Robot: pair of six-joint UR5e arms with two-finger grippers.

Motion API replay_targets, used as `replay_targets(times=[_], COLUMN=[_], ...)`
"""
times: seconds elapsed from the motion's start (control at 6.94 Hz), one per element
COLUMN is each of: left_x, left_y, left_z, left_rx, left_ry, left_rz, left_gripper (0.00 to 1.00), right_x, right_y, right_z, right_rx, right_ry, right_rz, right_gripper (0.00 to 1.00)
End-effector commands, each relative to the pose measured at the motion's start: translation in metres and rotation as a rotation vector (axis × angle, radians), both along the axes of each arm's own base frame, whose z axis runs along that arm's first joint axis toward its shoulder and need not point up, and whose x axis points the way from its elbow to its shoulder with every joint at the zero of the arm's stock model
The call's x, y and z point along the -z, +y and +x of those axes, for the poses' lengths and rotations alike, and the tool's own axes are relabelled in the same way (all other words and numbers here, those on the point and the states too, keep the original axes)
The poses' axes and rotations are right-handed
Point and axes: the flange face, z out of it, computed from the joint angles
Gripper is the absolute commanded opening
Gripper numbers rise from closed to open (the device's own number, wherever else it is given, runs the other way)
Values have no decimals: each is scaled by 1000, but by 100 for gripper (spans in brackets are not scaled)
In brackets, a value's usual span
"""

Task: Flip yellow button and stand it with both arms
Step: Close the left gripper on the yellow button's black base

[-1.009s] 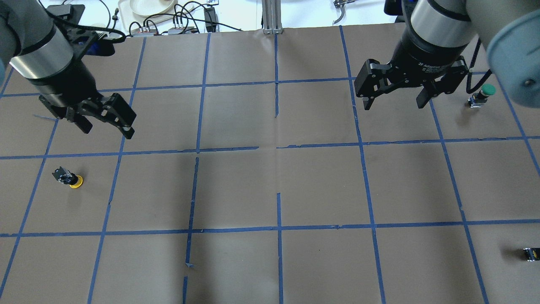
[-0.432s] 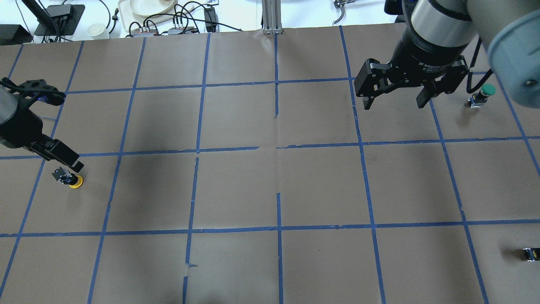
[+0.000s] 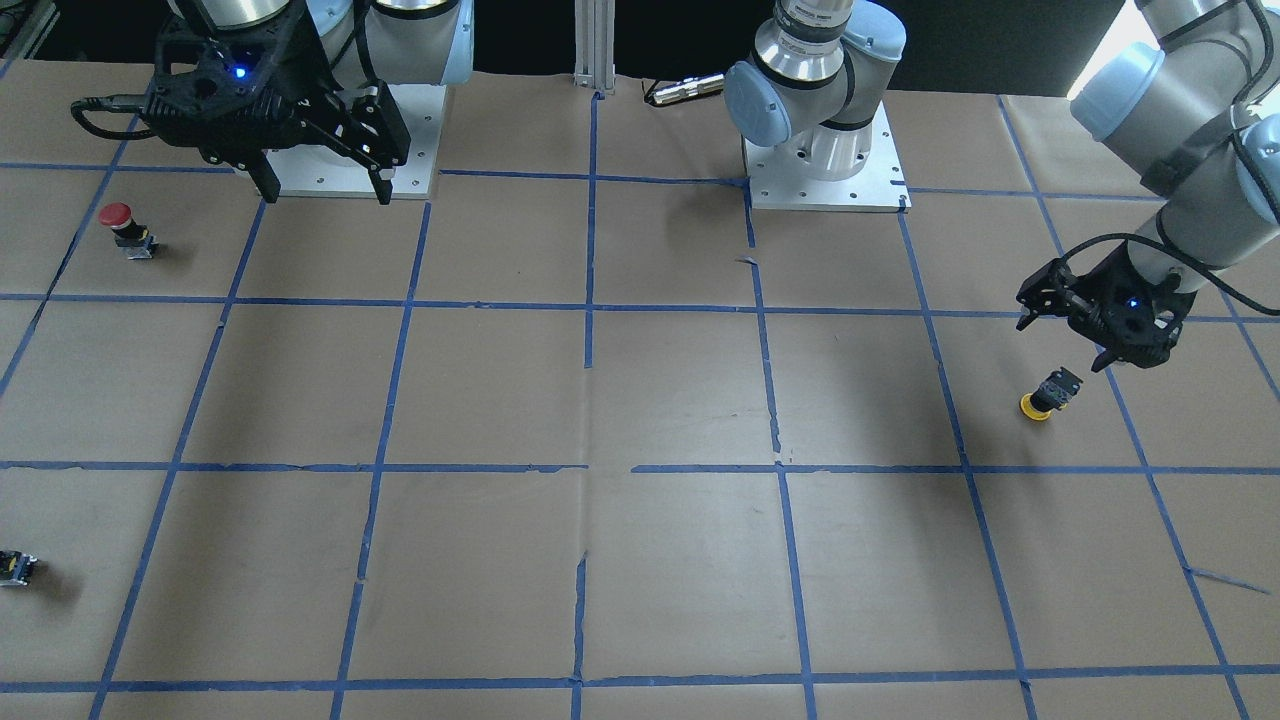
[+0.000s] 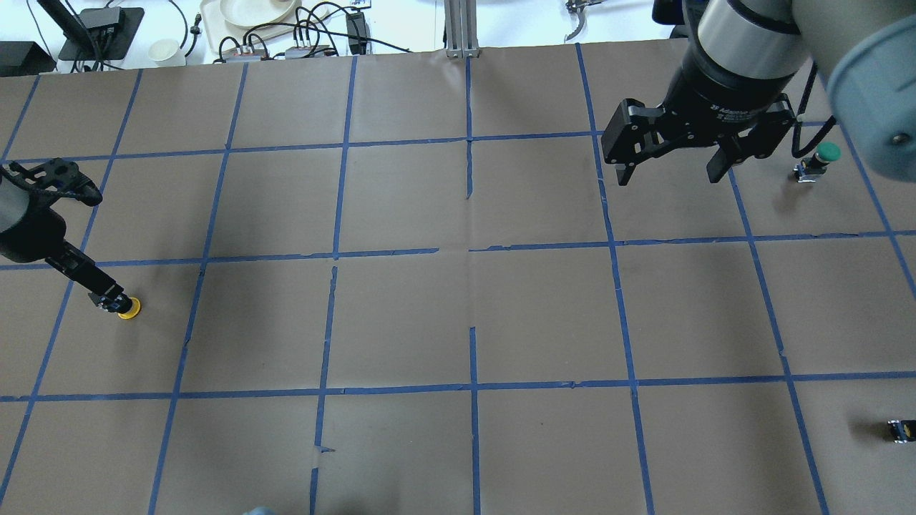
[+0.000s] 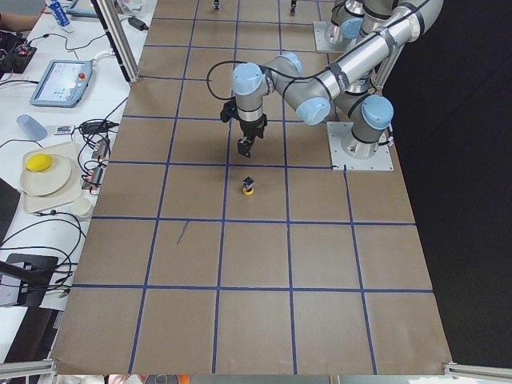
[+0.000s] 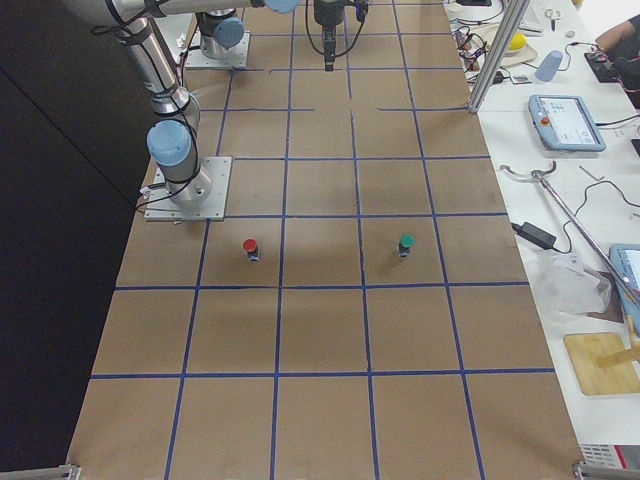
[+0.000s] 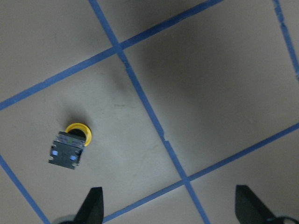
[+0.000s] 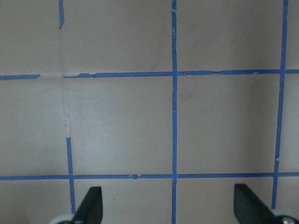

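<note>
Worktop (image 4: pixel 401 315): brown paper squared off with blue tape.
Left arm (image 5: pixel 320 88): reaches out toward the left edge and bends down over the paper about halfway along that edge.
Right arm (image 4: pixel 744 43): held high over the right half, well apart from the left arm.
Left gripper (image 7: pixel 170 207): points down well above the yellow button without touching it. Its fingers are spread wide and hold nothing. The wrist view shows the button off to one side, ahead of one finger rather than in the gap.
Right gripper (image 4: pixel 669 172): fingers spread wide with only bare paper and tape lines under them.
Tray (image 5: pixel 32 200): on the side table beyond the far edge, holding a plate.
Plate (image 5: pixel 54 170): pale, with one round yellow lump (image 5: pixel 38 163) on it. What the lump is, I cannot tell.
White cup (image 4: pixel 163 51): just beside the tray's end, contents not visible.
Clear cup (image 5: pixel 30 126): farther along the side table, contents not visible.
Yellow button (image 4: pixel 127 308): near the left edge, about halfway along it. Its cap is down on the paper and the black body sticks up at a lean.
Red button (image 6: pixel 250 247): toward the right edge, nearer the robot's side.
Green button (image 6: pixel 405 243): level with the red one, nearer the far edge.
</note>
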Motion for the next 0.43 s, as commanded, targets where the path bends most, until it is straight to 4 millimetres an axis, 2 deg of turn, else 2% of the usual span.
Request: replay_targets(times=[0.0, 0.14, 0.29], left_x=[40, 54, 63], left_y=[9, 11, 6], left_z=[33, 50, 57], left_rx=[110, 122, 209], left_ry=[14, -7, -22], left_rz=[-8, -36, -48], left_gripper=[98, 98, 98], right_x=[-1, -2, -3], right_y=[0, -1, -1], right_z=[-2, -2, -3], right_rx=[2, 2, 3], right_ry=[0, -1, 1], right_rz=[-3, -5, -3], right_gripper=[100, 100, 100])
